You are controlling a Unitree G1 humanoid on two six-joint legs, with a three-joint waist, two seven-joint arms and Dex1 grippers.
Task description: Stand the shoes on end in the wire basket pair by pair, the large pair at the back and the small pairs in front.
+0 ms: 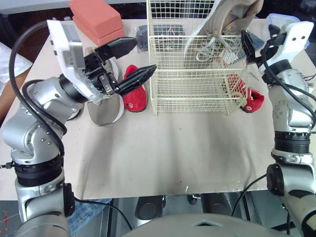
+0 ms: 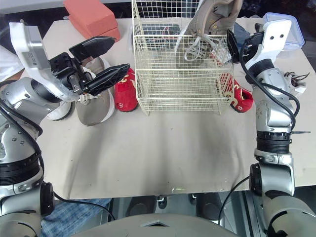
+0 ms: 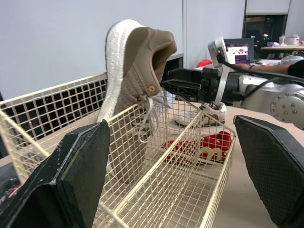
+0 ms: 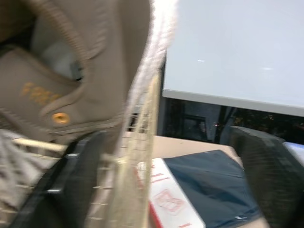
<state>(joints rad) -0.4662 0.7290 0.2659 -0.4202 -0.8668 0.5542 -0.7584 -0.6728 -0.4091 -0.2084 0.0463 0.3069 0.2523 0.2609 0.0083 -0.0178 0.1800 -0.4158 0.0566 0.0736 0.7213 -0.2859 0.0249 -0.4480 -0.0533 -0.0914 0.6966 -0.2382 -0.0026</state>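
A cream wire basket (image 1: 197, 79) stands at the back middle of the table. One large tan shoe (image 1: 232, 17) with a white sole stands on end in its back right corner, rising above the rim. My right gripper (image 1: 250, 45) is open beside that shoe at the basket's right wall, fingers (image 4: 78, 180) wide apart. The other tan shoe (image 1: 106, 106) lies on the table left of the basket, next to a small red shoe (image 1: 134, 94). My left gripper (image 1: 143, 57) hovers open above these two. Another red shoe (image 1: 252, 101) lies against the basket's right side.
Salmon-coloured boxes (image 1: 96, 19) sit at the back left, with a dark packet (image 1: 141, 35) behind the basket. A clear plastic container (image 2: 289, 24) is at the back right. A white shoe (image 1: 74, 114) lies under my left arm. A person's sleeve (image 1: 7, 64) shows at the left.
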